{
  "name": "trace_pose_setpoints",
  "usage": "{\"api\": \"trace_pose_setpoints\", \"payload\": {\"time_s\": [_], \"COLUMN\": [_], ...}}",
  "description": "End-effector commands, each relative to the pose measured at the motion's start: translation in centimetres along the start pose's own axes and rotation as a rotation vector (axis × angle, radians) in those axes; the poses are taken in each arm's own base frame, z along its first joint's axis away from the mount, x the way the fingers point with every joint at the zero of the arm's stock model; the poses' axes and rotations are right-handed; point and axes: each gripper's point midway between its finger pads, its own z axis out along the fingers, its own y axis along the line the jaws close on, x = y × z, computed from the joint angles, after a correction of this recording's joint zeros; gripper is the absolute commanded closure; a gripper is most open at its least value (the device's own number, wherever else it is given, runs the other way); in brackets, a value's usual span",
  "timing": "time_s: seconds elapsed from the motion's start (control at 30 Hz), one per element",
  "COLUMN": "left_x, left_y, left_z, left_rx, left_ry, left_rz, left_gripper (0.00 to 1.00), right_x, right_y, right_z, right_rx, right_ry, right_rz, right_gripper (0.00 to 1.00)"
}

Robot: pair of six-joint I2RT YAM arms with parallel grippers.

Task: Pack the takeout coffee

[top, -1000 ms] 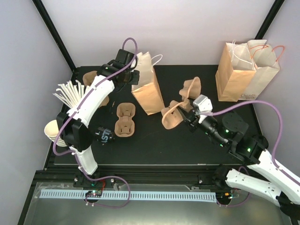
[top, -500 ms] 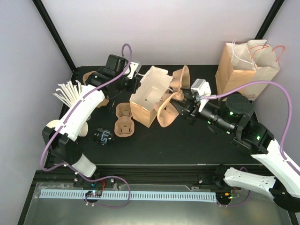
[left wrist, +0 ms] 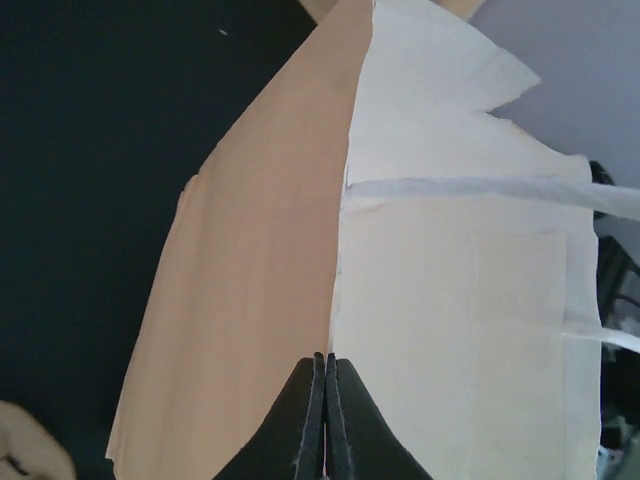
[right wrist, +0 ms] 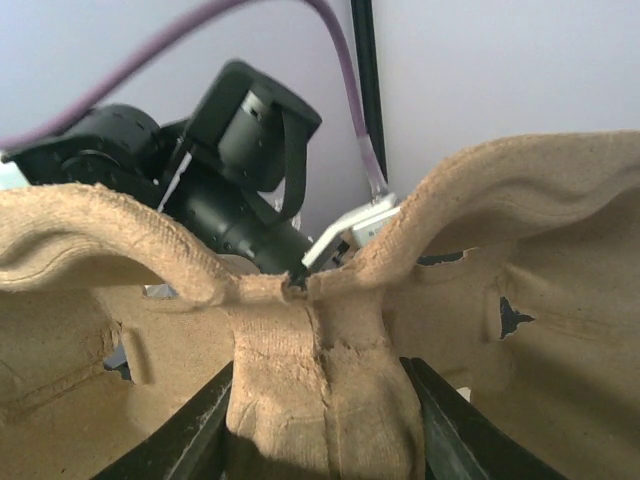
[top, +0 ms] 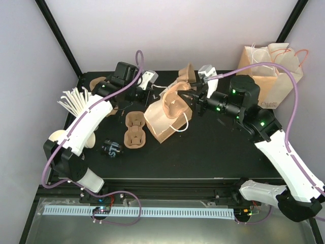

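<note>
Top view: your left gripper [top: 148, 90] sits at the back left of the table [top: 213, 147], at the rim of a brown paper bag [top: 163, 128] that leans over toward the middle. Your right gripper [top: 195, 98] holds a brown pulp cup carrier [top: 172, 102] at the bag's mouth, with the carrier tilted on edge. The takeout coffee [top: 112, 148] lies on its side on the table, well apart from both grippers, near the left arm's lower link and just left of a second pulp carrier [top: 135, 130] lying flat. White straws [top: 75, 100] fan out at the left edge, and more paper bags [top: 266, 76] stand at the back right corner. Left wrist view: your left gripper [left wrist: 325, 362] has its fingers [left wrist: 345, 425] pressed together on the bag's edge, brown outer face [left wrist: 250, 290] to the left, pale inner face to the right, a white handle strip [left wrist: 470, 186] running across. Right wrist view: your right gripper [right wrist: 318, 375] is clamped on the carrier's central ridge [right wrist: 318, 340], one finger [right wrist: 190, 440] on each side, cup wells spreading left and right. The coffee is not visible in either wrist view.
</note>
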Motion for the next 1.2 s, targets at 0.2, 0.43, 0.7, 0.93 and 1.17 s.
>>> {"api": "trace_pose_setpoints", "payload": {"time_s": [0.2, 0.43, 0.7, 0.93, 1.17], "left_x": [-0.3, 1.5, 1.7, 3.6, 3.9], "left_y": [-4.2, -5.5, -6.4, -8.1, -8.8], "left_z": [0.0, 1.0, 0.3, -0.1, -1.1], "left_rx": [0.247, 0.328, 0.323, 0.337, 0.318], "left_ry": [-0.034, -0.002, 0.017, 0.119, 0.116], "left_rz": [-0.016, -0.020, 0.001, 0.054, 0.080], "left_gripper": [0.98, 0.98, 0.97, 0.97, 0.96], "right_x": [4.8, 9.7, 15.1, 15.4, 15.2], "right_y": [-0.3, 0.4, 0.4, -0.9, -2.0], "right_z": [0.3, 0.4, 1.0, 1.0, 0.8], "right_rx": [-0.084, -0.139, -0.165, -0.081, -0.007], "right_ry": [0.096, 0.223, 0.425, 0.457, 0.455], "right_rz": [0.147, 0.206, 0.300, 0.290, 0.272], "right_gripper": [0.60, 0.58, 0.55, 0.55, 0.57]}}
